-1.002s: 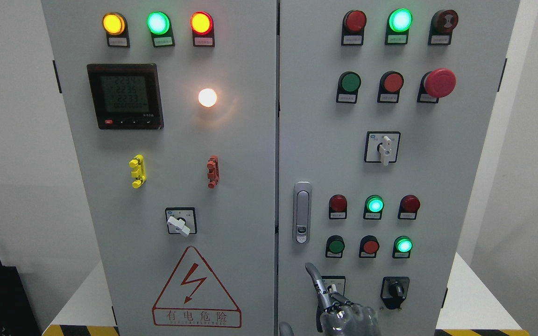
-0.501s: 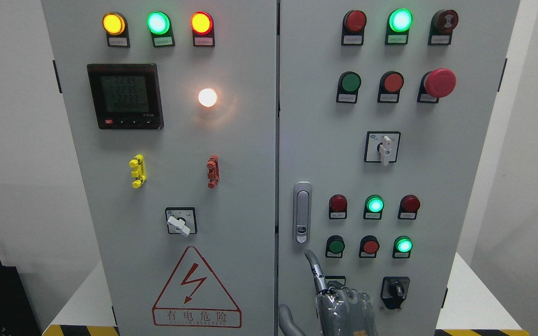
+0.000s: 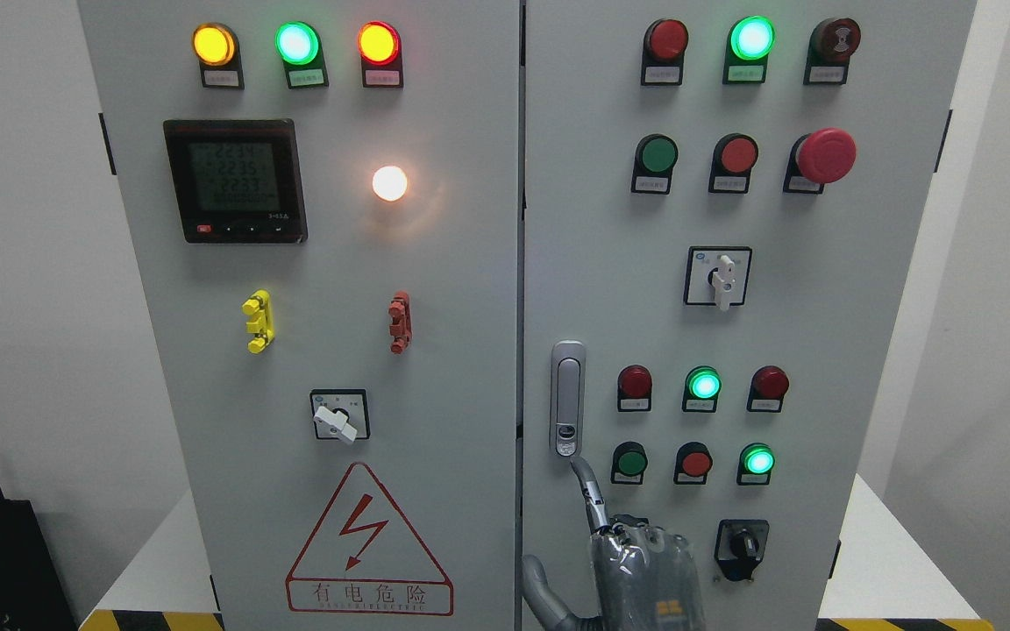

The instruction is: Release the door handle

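At 6 o'clock you see the right hand [image 3: 641, 574], index finger straight, the other fingers curled, gripping nothing. Its fingertip sits just under the door handle [image 3: 567, 394], which stands upright at 5 o'clock on the right cabinet door [image 3: 821, 350].

Two grey cabinet doors [image 3: 470, 263], side by side. Three lit lamps top left, one white lamp [image 3: 389, 183], one digital meter [image 3: 235, 180], three rotary switches, one door handle [image 3: 567, 399], one warning triangle [image 3: 368, 543], one robot hand [image 3: 636, 561].
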Robot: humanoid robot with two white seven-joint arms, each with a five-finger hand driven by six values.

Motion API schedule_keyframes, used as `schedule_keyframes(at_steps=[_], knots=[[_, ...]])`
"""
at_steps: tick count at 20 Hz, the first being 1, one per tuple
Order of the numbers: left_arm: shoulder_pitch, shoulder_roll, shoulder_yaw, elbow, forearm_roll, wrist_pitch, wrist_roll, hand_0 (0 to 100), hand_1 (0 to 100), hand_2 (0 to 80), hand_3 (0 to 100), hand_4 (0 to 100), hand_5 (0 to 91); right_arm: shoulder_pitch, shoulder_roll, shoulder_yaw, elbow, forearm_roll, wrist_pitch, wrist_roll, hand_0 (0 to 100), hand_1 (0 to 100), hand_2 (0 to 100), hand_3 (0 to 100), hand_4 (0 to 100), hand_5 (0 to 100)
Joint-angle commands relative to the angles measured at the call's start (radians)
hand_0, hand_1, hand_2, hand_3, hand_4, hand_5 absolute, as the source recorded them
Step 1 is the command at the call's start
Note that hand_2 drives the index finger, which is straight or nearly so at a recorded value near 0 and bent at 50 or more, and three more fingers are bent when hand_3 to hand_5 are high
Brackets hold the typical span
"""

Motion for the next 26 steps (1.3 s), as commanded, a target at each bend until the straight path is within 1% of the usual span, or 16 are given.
schedule_keyframes(at_steps=[1, 5, 7, 26], knots=[[0.0, 0.0, 0.0, -0.031, 0.0, 0.0, 0.001, 12, 39, 0.0, 0, 0, 0.0, -0.02, 0.008, -0.003, 0.042, 0.002, 0.001, 0.004, 34, 32, 0, 98, 91, 100], [0.0, 0.0, 0.0, -0.031, 0.0, 0.0, 0.001, 12, 39, 0.0, 0, 0, 0.0, -0.038, 0.009, -0.005, 0.057, 0.002, 0.002, 0.007, 34, 32, 0, 98, 91, 100], [0.0, 0.0, 0.001, -0.031, 0.0, 0.0, 0.001, 12, 39, 0.0, 0, 0, 0.0, -0.052, 0.008, -0.005, 0.074, 0.0, 0.022, 0.007, 34, 32, 0, 99, 91, 100], [0.0, 0.0, 0.0, -0.031, 0.001, 0.0, 0.001, 12, 39, 0.0, 0, 0, 0.0, -0.061, 0.005, -0.002, 0.089, -0.001, 0.029, 0.007, 32, 32, 0, 99, 90, 100]])
